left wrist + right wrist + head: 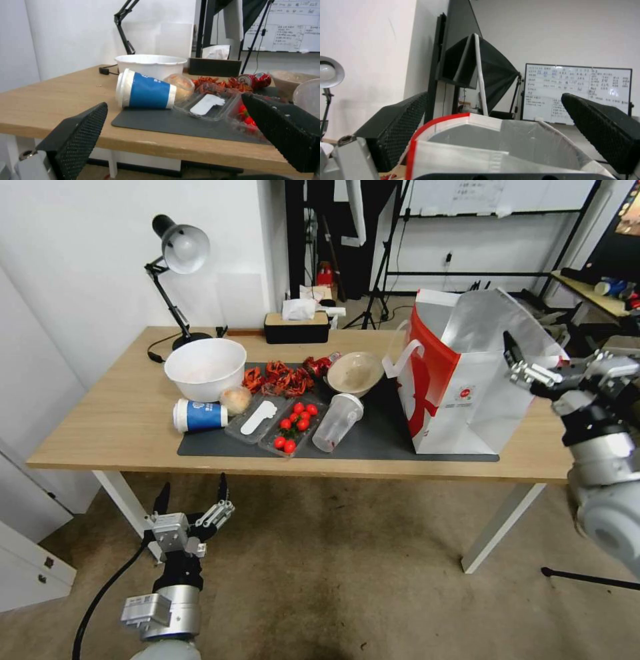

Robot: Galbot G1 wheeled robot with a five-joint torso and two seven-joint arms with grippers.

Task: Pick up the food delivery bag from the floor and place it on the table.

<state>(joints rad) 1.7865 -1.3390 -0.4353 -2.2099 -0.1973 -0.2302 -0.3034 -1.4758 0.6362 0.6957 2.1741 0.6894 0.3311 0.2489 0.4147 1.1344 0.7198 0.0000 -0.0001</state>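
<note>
- The food delivery bag stands upright on the table, its base partly on the right end of the dark grey mat, its mouth open and the silver lining showing.
- A white strap handle loops out from the bag's red side, toward the bowls.
- The right gripper hangs at the bag's upper right rim with its jaws spread and nothing between them; in the right wrist view the bag's open top lies just below and between the two black fingers.
- Whether either right finger touches the paper cannot be told.
- Beyond the bag, away from the right jaws, a beige bowl sits on the mat, with a tipped clear cup in front of it.
- Further along come a tray of cherry tomatoes, a heap of red shells, a large white bowl and a blue paper cup on its side.
- The left gripper waits low in front of the table edge above the floor, jaws wide apart and empty.
- In the left wrist view the blue cup lies straight ahead, between the line of the two fingers and well beyond them.
- A desk lamp and a tissue box stand at the table's far edge.
</note>
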